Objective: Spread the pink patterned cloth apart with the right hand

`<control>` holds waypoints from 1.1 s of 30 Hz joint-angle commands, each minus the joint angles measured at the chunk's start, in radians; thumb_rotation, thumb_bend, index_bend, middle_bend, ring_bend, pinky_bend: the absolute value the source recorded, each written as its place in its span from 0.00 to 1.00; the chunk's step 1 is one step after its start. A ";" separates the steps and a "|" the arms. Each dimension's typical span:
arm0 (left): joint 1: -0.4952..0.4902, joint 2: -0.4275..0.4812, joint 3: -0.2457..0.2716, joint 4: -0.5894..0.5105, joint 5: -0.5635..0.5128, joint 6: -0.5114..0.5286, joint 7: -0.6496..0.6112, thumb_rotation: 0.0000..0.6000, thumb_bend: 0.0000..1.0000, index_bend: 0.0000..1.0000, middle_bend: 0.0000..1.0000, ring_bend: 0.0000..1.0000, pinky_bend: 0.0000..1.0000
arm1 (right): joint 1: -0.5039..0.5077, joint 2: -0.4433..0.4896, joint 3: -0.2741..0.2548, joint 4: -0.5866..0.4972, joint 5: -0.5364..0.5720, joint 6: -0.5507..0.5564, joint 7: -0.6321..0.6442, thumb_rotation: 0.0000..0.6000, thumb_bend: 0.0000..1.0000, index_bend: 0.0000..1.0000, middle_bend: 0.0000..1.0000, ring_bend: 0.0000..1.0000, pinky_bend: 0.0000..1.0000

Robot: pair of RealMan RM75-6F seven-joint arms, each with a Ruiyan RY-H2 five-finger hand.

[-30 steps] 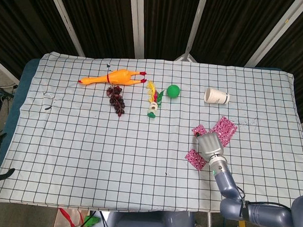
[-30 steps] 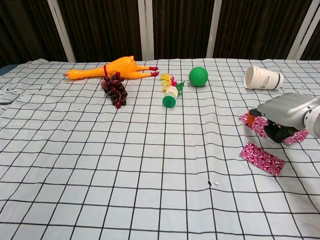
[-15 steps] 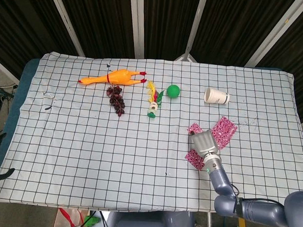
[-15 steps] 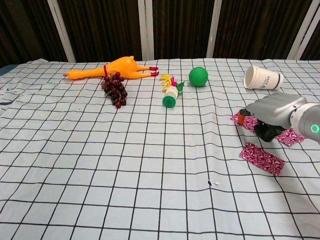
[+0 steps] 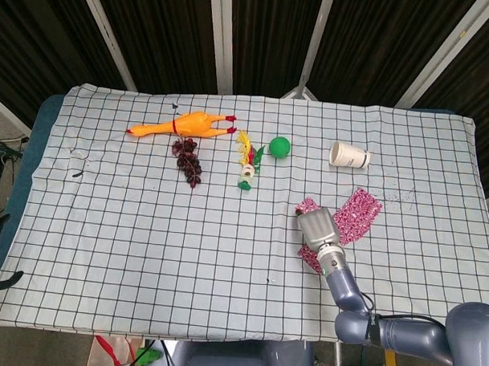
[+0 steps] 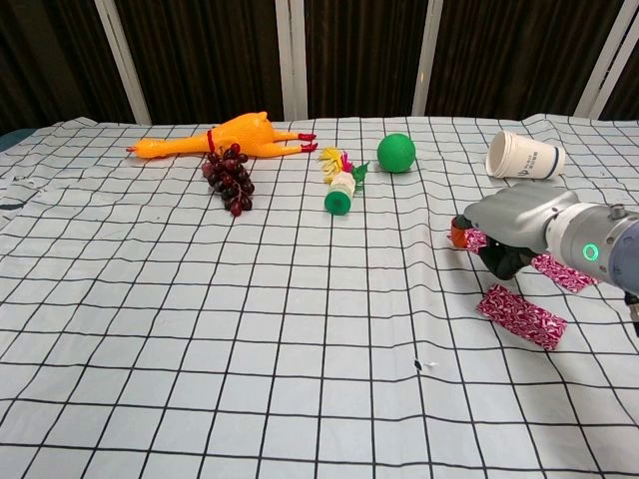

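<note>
The pink patterned cloth (image 5: pixel 357 213) lies in three separate pieces on the checked tablecloth at the right front. One piece (image 6: pixel 522 316) lies nearer the front edge, another part (image 6: pixel 560 272) behind my hand. My right hand (image 5: pixel 317 226) sits on the cloth's left piece, fingers curled down. It pinches the cloth's left corner (image 5: pixel 306 205) at the orange-tipped thumb (image 6: pixel 459 236). In the chest view the same hand (image 6: pixel 511 226) covers part of the cloth's left piece. The left hand shows only at the left edge of the head view.
A paper cup (image 5: pixel 350 154) lies on its side behind the cloth. Further left are a green ball (image 5: pixel 279 146), a feathered toy (image 5: pixel 247 164), a bunch of grapes (image 5: pixel 189 158) and a rubber chicken (image 5: pixel 182 125). The table's right edge (image 5: pixel 475 199) is close.
My right hand has slid left across the table, dragging the cloth's left piece with it. That piece now lies further from the larger right piece.
</note>
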 commanded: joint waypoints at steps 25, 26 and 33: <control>0.000 0.005 -0.001 0.000 -0.005 -0.002 -0.011 1.00 0.21 0.12 0.02 0.03 0.06 | -0.052 0.118 -0.001 -0.219 -0.094 0.106 0.111 1.00 0.73 0.15 0.64 0.60 0.42; -0.001 0.005 -0.001 -0.001 -0.005 -0.004 -0.013 1.00 0.21 0.12 0.02 0.03 0.06 | -0.067 0.149 -0.011 -0.263 -0.101 0.113 0.122 1.00 0.73 0.11 0.56 0.52 0.38; 0.005 0.018 0.007 -0.001 0.024 0.006 -0.055 1.00 0.21 0.12 0.02 0.03 0.06 | -0.269 0.369 -0.161 -0.520 -0.368 0.314 0.281 1.00 0.67 0.02 0.23 0.25 0.20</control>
